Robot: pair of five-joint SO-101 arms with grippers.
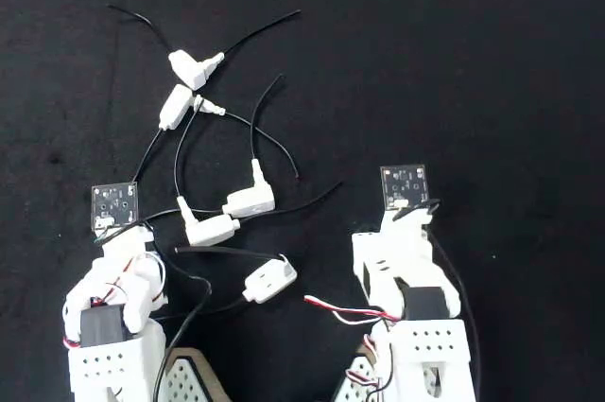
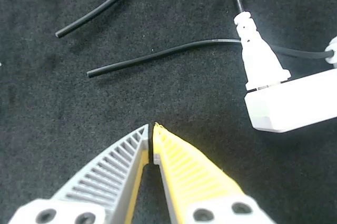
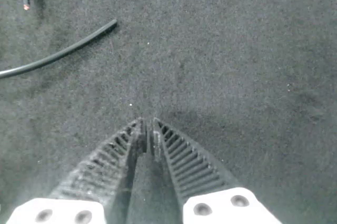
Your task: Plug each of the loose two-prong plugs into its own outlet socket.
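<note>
Several white plugs and socket blocks with black cables lie across the black table. One pair and another piece with a small plug beside it lie far back. Two blocks lie mid-table, and a single white piece is nearest the arms. In the left wrist view a white plug sits pushed into a white socket block just beyond and to one side of my shut left gripper. My right gripper is shut over bare cloth.
A loose black cable end lies ahead of the right gripper, and two more cable ends ahead of the left one. Each arm carries a small square marker board. Red and white items line the table's far edge.
</note>
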